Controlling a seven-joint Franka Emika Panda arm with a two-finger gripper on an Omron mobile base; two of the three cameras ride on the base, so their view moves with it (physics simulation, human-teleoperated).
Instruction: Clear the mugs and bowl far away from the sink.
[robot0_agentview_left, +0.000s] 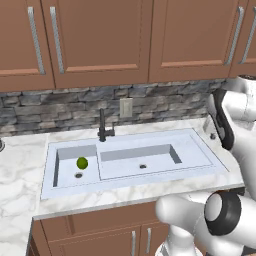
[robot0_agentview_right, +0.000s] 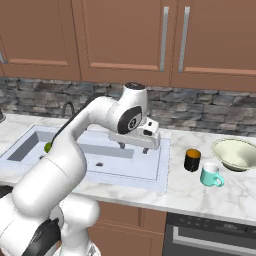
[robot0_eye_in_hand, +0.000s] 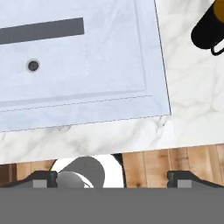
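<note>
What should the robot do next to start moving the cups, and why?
Probably swing the open gripper sideways, away from the sink, toward the black mug. The gripper hangs over the wide basin with nothing between its fingers, and the black mug is the closest of the three. The teal mug and the bowl sit farther along the counter.
</note>
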